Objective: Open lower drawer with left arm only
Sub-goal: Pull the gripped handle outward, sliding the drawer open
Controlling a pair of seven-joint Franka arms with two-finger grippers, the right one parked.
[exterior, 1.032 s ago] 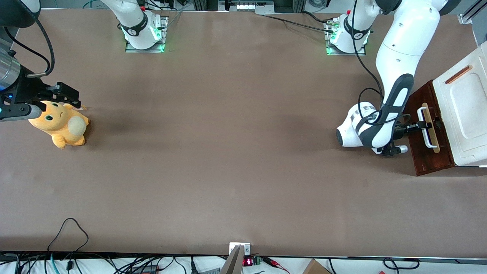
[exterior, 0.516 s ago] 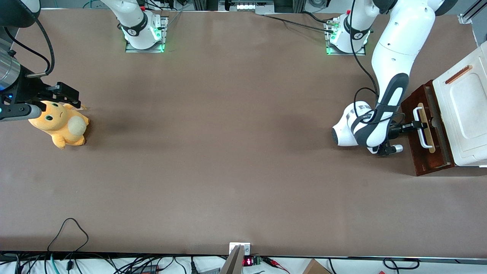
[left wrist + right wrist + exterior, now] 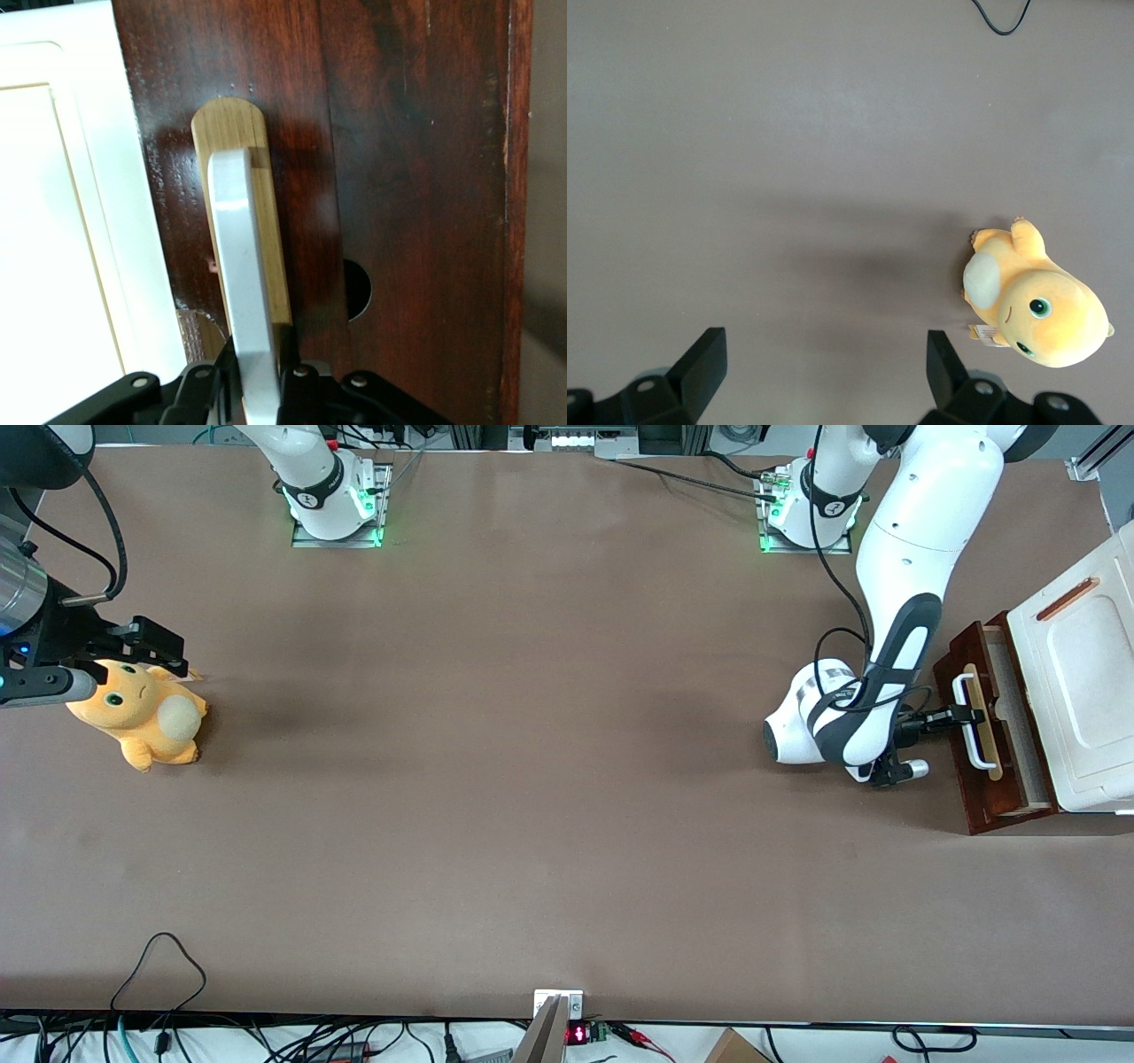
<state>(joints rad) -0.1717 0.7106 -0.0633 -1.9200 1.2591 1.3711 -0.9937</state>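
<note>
The jaws are pinched narrowly on the white loop handle (image 3: pixel 244 274), one black finger on each side of the bar. The gripper (image 3: pixel 961 715) reaches in level from the left arm (image 3: pixel 895 638), which bends down over the working arm's end of the table (image 3: pixel 532 779).

The handle sits on a pale wood strip (image 3: pixel 257 195) fixed to the dark reddish-brown front of the lower drawer (image 3: pixel 983 726). The drawer stands partly out of the white cabinet (image 3: pixel 1076 682), showing a band of light wood inside.

It looks like a stiff, fairly light wooden drawer that should slide straight. The glossy handle may be slippery, so the mid-bar hold seems the right place, pulling squarely.

An orange plush toy (image 3: pixel 142 713) lies well apart, toward the parked arm's end.
</note>
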